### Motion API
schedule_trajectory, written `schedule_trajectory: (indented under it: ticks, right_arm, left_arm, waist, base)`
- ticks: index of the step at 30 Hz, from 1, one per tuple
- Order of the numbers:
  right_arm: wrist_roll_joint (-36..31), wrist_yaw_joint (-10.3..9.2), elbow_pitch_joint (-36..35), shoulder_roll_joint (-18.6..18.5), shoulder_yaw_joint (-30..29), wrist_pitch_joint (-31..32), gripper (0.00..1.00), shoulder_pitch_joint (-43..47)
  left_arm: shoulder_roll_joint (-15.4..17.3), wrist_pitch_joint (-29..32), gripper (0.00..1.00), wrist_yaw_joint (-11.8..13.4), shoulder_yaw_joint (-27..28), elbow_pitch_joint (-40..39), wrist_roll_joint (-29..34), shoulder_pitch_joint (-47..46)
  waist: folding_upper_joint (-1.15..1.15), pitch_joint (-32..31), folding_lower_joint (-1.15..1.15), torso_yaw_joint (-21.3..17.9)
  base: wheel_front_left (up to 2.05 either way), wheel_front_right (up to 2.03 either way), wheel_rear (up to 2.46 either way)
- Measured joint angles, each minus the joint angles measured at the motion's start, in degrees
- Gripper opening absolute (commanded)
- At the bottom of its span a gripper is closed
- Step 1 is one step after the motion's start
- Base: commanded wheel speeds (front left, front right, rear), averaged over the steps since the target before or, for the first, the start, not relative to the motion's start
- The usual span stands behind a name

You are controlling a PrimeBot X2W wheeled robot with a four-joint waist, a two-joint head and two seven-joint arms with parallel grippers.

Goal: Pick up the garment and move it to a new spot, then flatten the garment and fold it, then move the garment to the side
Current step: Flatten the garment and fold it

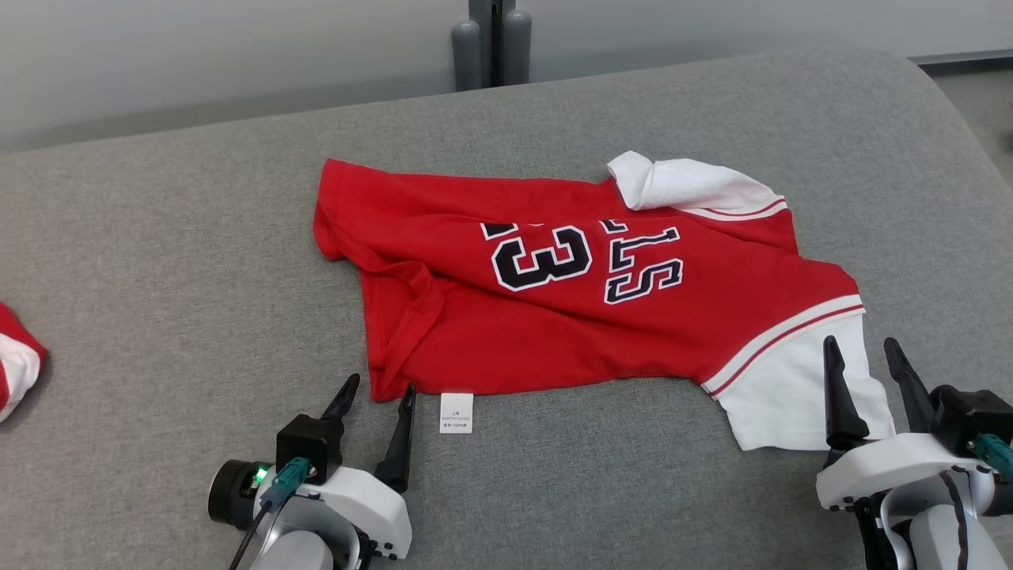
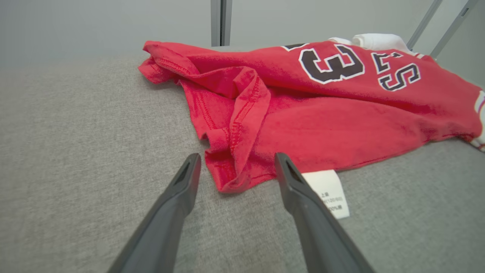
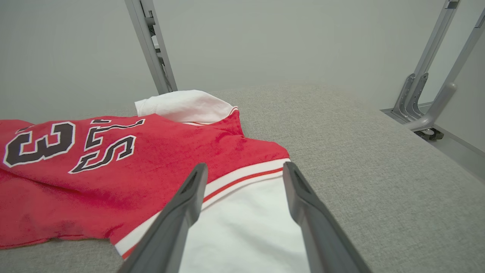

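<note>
Both arms reach in from the near side, fingers pointing far. The left gripper (image 1: 381, 385), spread and empty, sits at the near-left hem corner of the garment (image 1: 570, 317). The right gripper (image 1: 859, 342), likewise released, straddles its near-right white sleeve (image 1: 783, 396). The garment lies rumpled mid-cushion (image 1: 198, 261).

We're in a lab or test room, by the look of it: plain grey wall (image 3: 303, 38), wide bench (image 3: 379, 170) padded in grey fabric, bare metal struts (image 3: 413, 91) beside it, one on a caster (image 3: 428, 133).
</note>
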Motion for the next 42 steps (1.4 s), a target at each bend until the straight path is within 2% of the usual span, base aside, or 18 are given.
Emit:
schedule_trajectory:
  ticks: [6, 7, 8, 10, 11, 18, 23, 31, 36, 37, 38, 39, 42]
  right_arm:
    - [-0.05, -0.01, -0.23, -0.02, -0.78, 0.0, 1.0, -0.53]
    - [-0.05, 0.0, -0.3, -0.03, -0.91, 0.0, 1.0, -0.53]
    - [-0.07, 0.0, -0.38, -0.03, -1.05, 0.0, 1.0, -0.53]
    - [-0.07, 0.0, -0.43, -0.02, -1.22, 0.0, 1.0, -0.53]
    - [-0.07, -0.01, -0.43, -0.02, -1.32, 0.0, 1.0, -0.53]
    - [0.04, -0.01, 0.02, 0.0, -1.25, 0.0, 1.0, -0.54]
    - [0.12, 0.0, 1.79, -0.01, -1.55, 0.0, 1.0, 0.85]
    - [1.23, 0.0, 3.86, 0.07, 0.34, 0.0, 1.0, 1.89]
    - [1.65, 0.0, 3.75, 0.04, 1.89, -0.01, 1.0, 2.77]
    - [1.64, 0.0, 3.67, 0.04, 2.24, 0.0, 1.0, 3.19]
    - [1.58, 0.0, 3.45, 0.02, 2.58, 0.0, 1.0, 3.58]
    - [1.52, -0.01, 3.03, 0.02, 3.02, 0.0, 1.0, 3.94]
    - [1.69, -0.01, 0.52, 0.02, 4.43, -0.01, 1.0, 4.8]
  left_arm:
    - [-0.01, 0.0, 0.98, 0.37, 0.47, 2.16, -0.66, -1.73]
    - [-0.01, 0.0, 0.71, 0.35, 0.63, 2.27, -0.68, -1.86]
    - [-0.01, 0.0, 0.52, 0.31, 0.76, 2.33, -0.69, -1.86]
    - [0.0, 0.0, 0.35, 0.19, 0.99, 2.13, -0.85, -1.85]
    - [-0.02, 0.0, 0.0, 0.01, 1.29, 1.75, -1.08, -1.77]
    - [-0.04, 0.0, 0.0, -0.53, 4.04, -3.01, -3.07, 0.24]
    - [-0.02, 0.0, 0.0, -0.68, 6.1, -4.67, -4.33, 3.17]
    - [-0.04, 0.0, 0.0, -0.14, 11.87, -1.63, -2.89, 7.75]
    - [-0.04, 0.0, 0.0, -0.19, 15.7, -0.15, -1.62, 8.86]
    - [-0.04, 0.0, 0.14, -0.19, 16.27, 0.07, -1.35, 8.89]
    - [-0.02, 0.0, 0.75, -0.2, 16.6, 0.13, -0.87, 9.12]
    - [-0.01, 0.0, 1.0, -0.2, 16.81, 0.11, -0.6, 9.57]
    - [0.03, 0.0, 1.0, -0.05, 16.95, -0.73, 0.25, 10.84]
  waist:
    - [0.0, 2.18, 0.0, -1.26]
    - [0.0, 2.38, 0.0, -1.36]
    - [0.0, 2.53, 0.0, -1.42]
    - [0.0, 2.65, 0.0, -1.39]
    - [0.0, 2.66, 0.0, -1.32]
    - [0.0, 1.62, 0.0, -0.06]
    - [0.0, -0.78, 0.0, 2.27]
    - [0.0, -5.05, 0.0, 7.1]
    - [0.0, -7.15, 0.0, 8.24]
    - [0.0, -7.52, 0.0, 8.24]
    - [0.0, -7.91, 0.0, 8.19]
    - [0.0, -8.29, 0.0, 8.08]
    - [0.0, -9.38, 0.0, 7.49]
  base:
    - [0.0, 0.0, 0.0]
    - [0.0, 0.0, 0.0]
    - [0.0, 0.0, 0.0]
    - [0.0, 0.0, 0.0]
    - [0.0, 0.0, 0.0]
    - [0.0, 0.0, 0.0]
    - [0.0, 0.0, 0.0]
    - [0.0, 0.0, 0.0]
    - [0.0, 0.0, 0.0]
    - [0.0, 0.0, 0.0]
    - [0.0, 0.0, 0.0]
    - [0.0, 0.0, 0.0]
    - [0.0, 0.0, 0.0]
